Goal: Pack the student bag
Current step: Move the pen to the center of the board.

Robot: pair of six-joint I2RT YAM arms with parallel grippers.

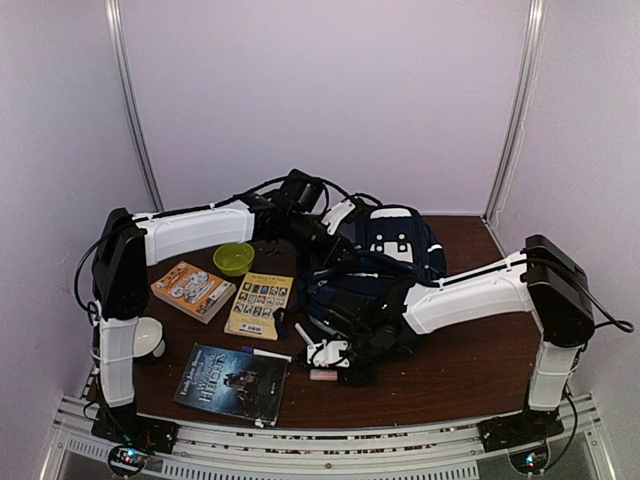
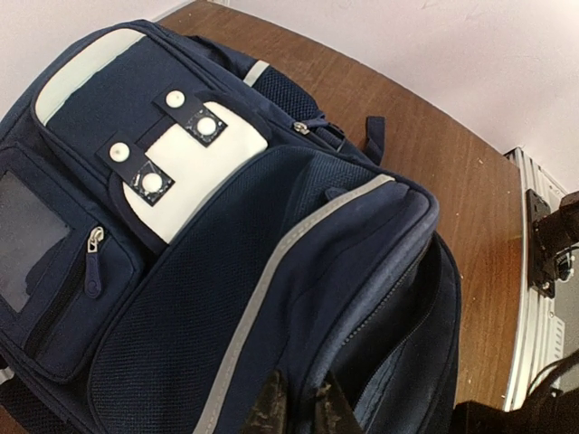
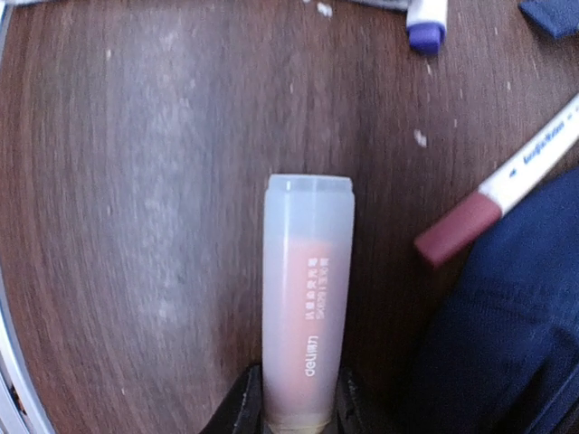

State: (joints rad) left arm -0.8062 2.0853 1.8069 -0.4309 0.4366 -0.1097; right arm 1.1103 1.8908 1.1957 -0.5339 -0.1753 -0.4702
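Pinching student bag (image 2: pixel 271 226), left tool (image 2: pixel 300 411), right tool (image 3: pixel 298 407) clamping tube (image 3: pixel 308 298), wooden table (image 3: pixel 136 226), lilac walls (image 1: pixel 330 90)

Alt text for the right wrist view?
A translucent tube with an orange core is held just over the wooden table, its near end within the right gripper. A red-capped marker and the navy student bag lie beside it.

Dim, soft overhead light; wrist views bend at edges, perhaps slightly blurred.

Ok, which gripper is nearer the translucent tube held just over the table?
Right. The right gripper has its fingers either side of the translucent tube; the left gripper is away from it, up at the student bag.
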